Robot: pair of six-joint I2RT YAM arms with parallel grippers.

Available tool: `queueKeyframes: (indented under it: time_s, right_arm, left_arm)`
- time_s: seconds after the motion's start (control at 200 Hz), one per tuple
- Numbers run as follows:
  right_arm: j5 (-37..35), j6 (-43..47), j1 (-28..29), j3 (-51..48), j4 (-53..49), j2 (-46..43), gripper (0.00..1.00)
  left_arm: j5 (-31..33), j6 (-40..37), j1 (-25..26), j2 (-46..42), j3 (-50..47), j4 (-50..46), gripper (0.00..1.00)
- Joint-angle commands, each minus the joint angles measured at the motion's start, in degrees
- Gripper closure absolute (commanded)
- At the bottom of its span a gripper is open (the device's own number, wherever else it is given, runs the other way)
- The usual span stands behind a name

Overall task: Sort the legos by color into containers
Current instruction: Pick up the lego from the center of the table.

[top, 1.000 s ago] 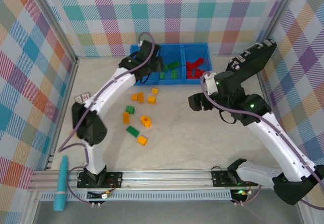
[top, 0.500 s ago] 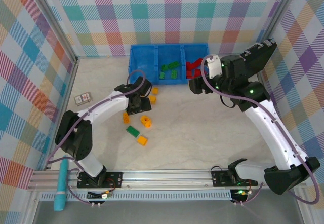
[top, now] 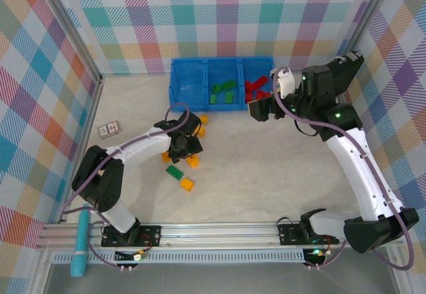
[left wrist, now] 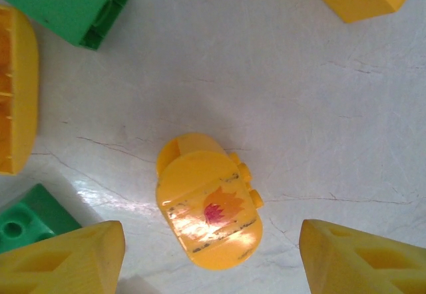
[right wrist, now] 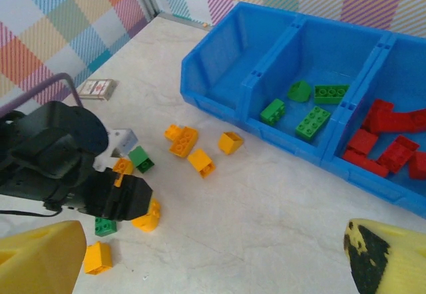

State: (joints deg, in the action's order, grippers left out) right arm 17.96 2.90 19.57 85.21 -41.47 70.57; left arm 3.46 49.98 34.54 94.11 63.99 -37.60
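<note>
Far to the left of the left jaws, a card (top: 108, 130) is seen lying flat on the table (top: 266, 174). The left jaws are held low over the table, pointed down, and are spread. Their yellow fingers (left wrist: 66, 261) are seen on either side of a rounded yellow lego (left wrist: 208, 221) with a red-orange print. It lies on the table between them and is touched by neither. More legos are scattered close around these jaws. A green one (top: 174, 171) and a yellow one (top: 188, 184) lie just on the near side. Two yellow ones (top: 203, 118) (top: 198, 131) lie on the far side, between the jaws and the tray (top: 178, 88). The tray is set against the back wall, beyond the left jaws and a little to their right. Green legos (right wrist: 313, 108) are held in its middle compartment (right wrist: 319, 61) and red legos (right wrist: 393, 144) in its right compartment (right wrist: 413, 74). The right jaws are held above the table, just on the near side of the tray's right end. They are spread wide, with their yellow fingers (right wrist: 40, 261) far apart. From these jaws the tray is seen ahead and to the right. The loose yellow and green legos and the dark left arm (right wrist: 60, 154) are seen ahead and to the left.
</note>
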Motion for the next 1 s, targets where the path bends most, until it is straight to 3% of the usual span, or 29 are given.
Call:
queueKeyframes:
  time_s: [0.0,0.205,0.525,0.995]
  right_arm:
    - [4.02,1.67,-1.71,1.70,-1.19,-0.34,0.01]
    - [5.75,0.50,-5.34,1.77,-0.11,-1.20,0.01]
    - [17.99,-1.67,-8.85,10.16,-6.72,2.87,0.01]
    - [3.15,1.95,-8.85,14.30,-12.94,4.47,0.01]
  left_arm:
    - [-0.44,2.52,1.26,1.80,-0.53,0.87,0.30]
    - [1.12,2.85,2.58,4.36,-1.70,1.31,0.30]
    - [1.29,3.11,3.16,8.42,-3.42,4.65,0.37]
    - [2.92,0.56,3.01,9.16,0.09,4.14,0.75]
